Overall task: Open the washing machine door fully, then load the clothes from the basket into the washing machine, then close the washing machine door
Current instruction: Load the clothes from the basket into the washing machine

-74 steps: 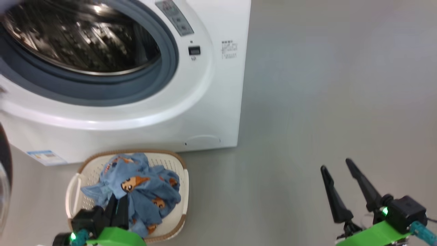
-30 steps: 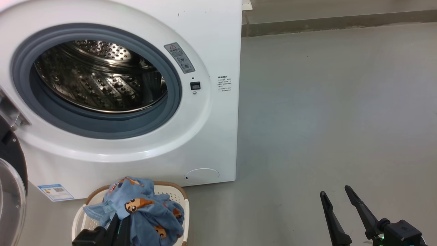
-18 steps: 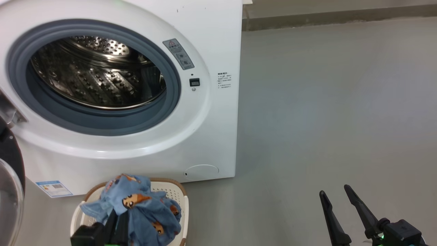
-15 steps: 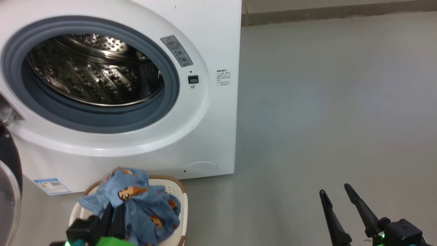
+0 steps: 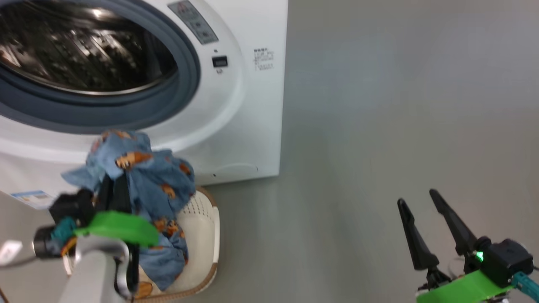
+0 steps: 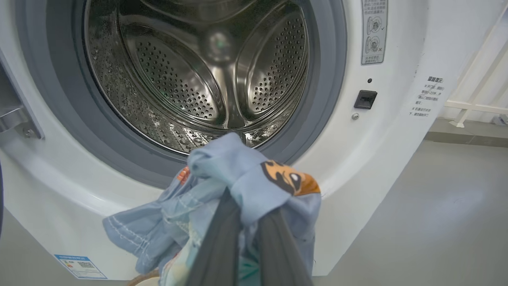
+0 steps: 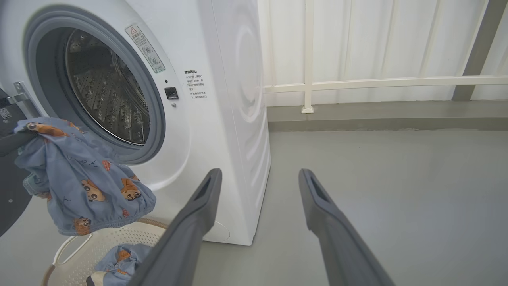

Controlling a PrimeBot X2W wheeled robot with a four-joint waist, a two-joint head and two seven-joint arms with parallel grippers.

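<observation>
2 dark fingers of the left pincer [image 6: 250, 206] are pressed together on a fold of the clothes [image 6: 246, 178], pinching the bundle near its top so the rest hangs loose below. The cloth is in the air in front of the washing machine [image 5: 252, 126], just below its grey seal [image 6: 325, 99] and short of the steel drum [image 6: 206, 79]. The fabric looks light, limp and floppy. It should weigh almost nothing, yet it will swing and trail and could snag on the seal's lip. A hold on a bunched fold, as here, seems safer than one on a thin hem. 1 more garment [image 7: 119, 258] lies in the basket [image 7: 75, 242] at the foot of the washing machine. The right pincer [image 5: 417, 198] is spread wide and holds nothing, well to the right of the washing machine above the floor [image 5: 379, 126].
</observation>
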